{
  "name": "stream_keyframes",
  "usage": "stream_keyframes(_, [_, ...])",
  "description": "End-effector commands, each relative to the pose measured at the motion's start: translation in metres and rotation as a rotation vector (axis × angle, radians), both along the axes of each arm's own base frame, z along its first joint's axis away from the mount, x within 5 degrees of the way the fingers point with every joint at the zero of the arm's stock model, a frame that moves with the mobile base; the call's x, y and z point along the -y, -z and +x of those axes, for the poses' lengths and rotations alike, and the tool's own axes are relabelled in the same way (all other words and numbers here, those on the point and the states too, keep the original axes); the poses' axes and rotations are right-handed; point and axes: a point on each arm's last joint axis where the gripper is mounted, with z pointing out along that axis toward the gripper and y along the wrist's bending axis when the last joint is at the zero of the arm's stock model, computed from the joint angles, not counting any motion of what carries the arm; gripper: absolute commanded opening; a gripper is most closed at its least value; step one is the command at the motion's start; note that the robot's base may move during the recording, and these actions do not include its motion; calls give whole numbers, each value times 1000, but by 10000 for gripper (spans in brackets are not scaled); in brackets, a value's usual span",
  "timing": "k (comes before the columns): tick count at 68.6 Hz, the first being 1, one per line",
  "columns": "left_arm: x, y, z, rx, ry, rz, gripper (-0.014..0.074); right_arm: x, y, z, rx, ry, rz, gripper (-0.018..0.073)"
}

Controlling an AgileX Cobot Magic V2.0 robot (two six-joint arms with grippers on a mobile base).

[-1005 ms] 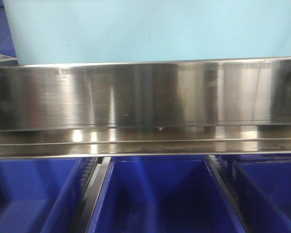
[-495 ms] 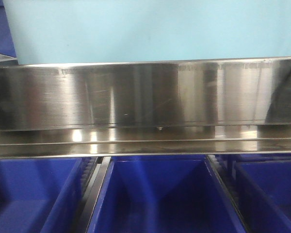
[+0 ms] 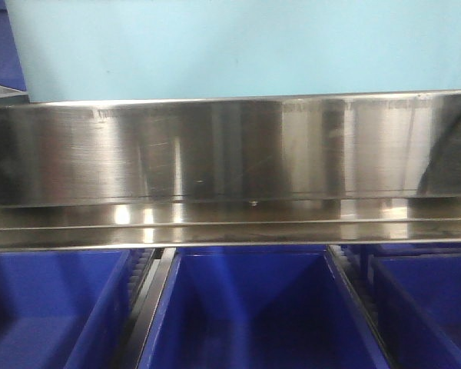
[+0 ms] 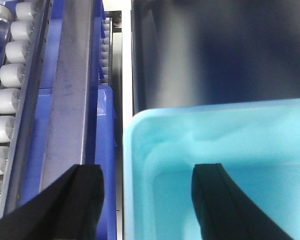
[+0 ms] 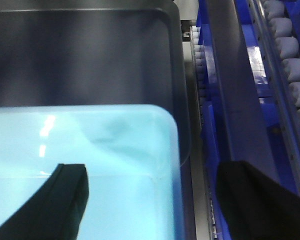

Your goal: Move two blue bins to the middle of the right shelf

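A pale sky-blue bin [image 3: 238, 46] stands just behind the shiny steel front rail [image 3: 230, 154] of the shelf level. In the left wrist view my left gripper [image 4: 147, 197] is open, its black fingers either side of the bin's left rim [image 4: 135, 150], one finger outside and one over the inside. My right gripper [image 5: 155, 200] is open too and straddles the same bin's right rim [image 5: 172, 150] the same way. Neither pair of fingers visibly presses the wall. The bin looks empty.
Dark blue bins [image 3: 246, 315] sit on the level below the rail. A dark, glossy tray-like surface [image 5: 90, 60] lies beyond the pale bin. White rollers [image 4: 10, 75] and a grey upright [image 4: 70, 90] run along the left; rollers [image 5: 290, 55] also line the right.
The pale bin and the rail have stayed in place. A dark curved shape has come in at the right edge of the rail in the front view.
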Motion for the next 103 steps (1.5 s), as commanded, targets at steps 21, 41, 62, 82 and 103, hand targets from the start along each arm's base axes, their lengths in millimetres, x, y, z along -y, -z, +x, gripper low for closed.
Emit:
stream_keyframes(21, [-9,-21,-14,-7,-31,-17,309,12,-37,-30,23,8,23,412])
stream_keyframes(41, [0,-31,-25,-37,20,-151,309,13,-32,-42,-109,-6,13,412])
stream_keyframes(62, [-4,-31,-34,-51,20,-145,309,9,-32,-44,-122,-42,41,412])
stream_keyframes(82, [-8,-26,-45,-81,18,-133,309,10,-36,-48,-114,-44,44,412])
stream_keyframes(103, [-8,-21,-45,-97,17,-126,294,10,-21,-48,-162,-43,24,412])
